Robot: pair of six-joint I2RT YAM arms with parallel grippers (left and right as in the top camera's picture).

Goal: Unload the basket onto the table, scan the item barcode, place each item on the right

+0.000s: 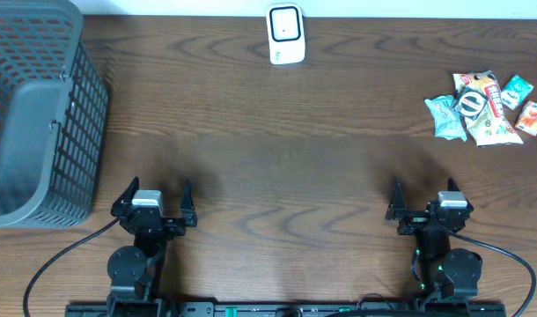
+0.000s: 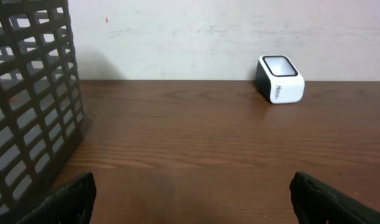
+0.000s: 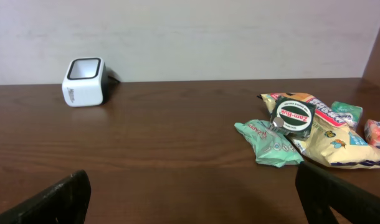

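The items to be scanned form a small pile of snack packets (image 1: 484, 110) on the far right of the table (image 1: 277, 150), close to its right edge. On top of the pile sits a round tin (image 1: 470, 104) with a dark rim and a white label reading "Zam-Buk"; it rests on a cream packet (image 1: 495, 129). A teal packet (image 1: 445, 117) lies crumpled at the left edge of the pile, touching the tin's underlying packet. A green packet (image 1: 516, 91) and a red-orange packet (image 1: 533, 117) lie at the right edge. No barcode is legible on any packet in these views. The barcode scanner (image 1: 285, 33), a white box with a pale, dark-framed window on its upper face, stands at the far centre edge of the table against the wall, well apart from the pile. The right gripper (image 1: 424, 192) is at the near right of the table, in line with the pile but well short of it; its jaws are spread wide and hold nothing. The left gripper (image 1: 158, 187) is at the near left, jaws likewise spread wide and holding nothing, facing the scanner across bare wood. A grey plastic lattice basket (image 1: 88, 114) stands at the far left of the table, beside the left gripper and apart from it. What the basket contains cannot be told.
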